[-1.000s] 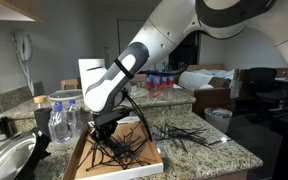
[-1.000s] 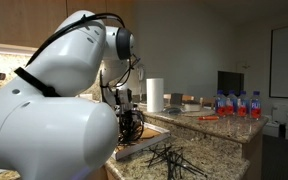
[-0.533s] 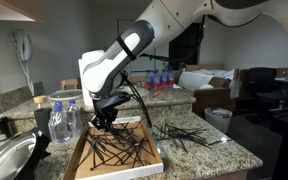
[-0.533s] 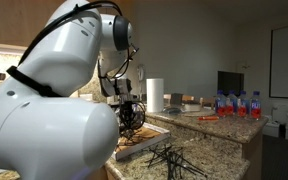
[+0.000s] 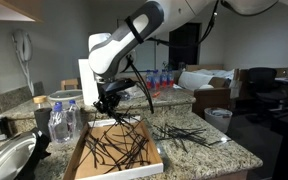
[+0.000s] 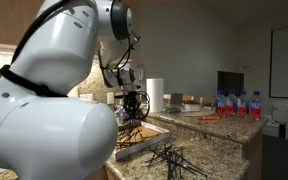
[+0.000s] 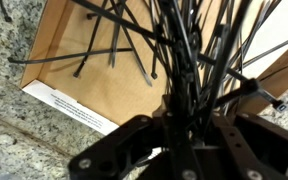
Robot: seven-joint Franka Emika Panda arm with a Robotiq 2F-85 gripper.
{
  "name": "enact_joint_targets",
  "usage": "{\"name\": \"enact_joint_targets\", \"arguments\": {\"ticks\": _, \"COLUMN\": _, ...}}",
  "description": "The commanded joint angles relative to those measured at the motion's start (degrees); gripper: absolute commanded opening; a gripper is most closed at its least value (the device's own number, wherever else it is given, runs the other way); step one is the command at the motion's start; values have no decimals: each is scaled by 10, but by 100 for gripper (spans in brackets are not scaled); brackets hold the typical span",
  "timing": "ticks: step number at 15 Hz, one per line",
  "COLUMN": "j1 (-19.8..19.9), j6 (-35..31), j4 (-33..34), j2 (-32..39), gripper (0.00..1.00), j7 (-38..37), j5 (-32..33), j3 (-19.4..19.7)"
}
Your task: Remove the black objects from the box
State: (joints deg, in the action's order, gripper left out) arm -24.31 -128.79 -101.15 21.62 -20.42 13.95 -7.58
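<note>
A shallow cardboard box [image 5: 81, 158] lies on the granite counter and holds several black zip ties [image 5: 114, 148]. My gripper [image 5: 110, 103] hangs above the box, shut on a bundle of black zip ties [image 5: 122, 116] that dangles from it. In an exterior view the gripper [image 6: 134, 103] holds the bundle [image 6: 133, 121] over the box [image 6: 144, 140]. In the wrist view the ties [image 7: 184, 60] fan out from the jaws [image 7: 184, 125] over the box floor [image 7: 94, 70]. A pile of ties [image 5: 184, 133] lies on the counter beside the box.
Water bottles [image 5: 62, 118] and a metal bowl [image 5: 9, 160] stand next to the box. More bottles [image 5: 159, 80] sit on the far counter. A paper towel roll [image 6: 154, 95] stands behind.
My gripper has risen from inside the box, lifting a bundle of black zip ties up and clear of the box floor.
</note>
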Motion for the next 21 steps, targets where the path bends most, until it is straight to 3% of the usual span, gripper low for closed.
{"name": "enact_joint_targets", "arguments": {"ticks": 1, "j1": 19, "j6": 10, "j4": -8, "j2": -33, "gripper": 10, "j7": 28, "j5": 0, "j3": -7}}
{"name": "enact_joint_targets", "arguments": {"ticks": 11, "j1": 23, "j6": 24, "j4": 50, "j2": -56, "gripper": 9, "j7": 48, "j5": 17, "j3": -8}}
{"name": "enact_joint_targets", "arguments": {"ticks": 21, "j1": 25, "j6": 40, "j4": 46, "j2": -111, "gripper": 9, "j7": 59, "j5": 20, "j3": -28}}
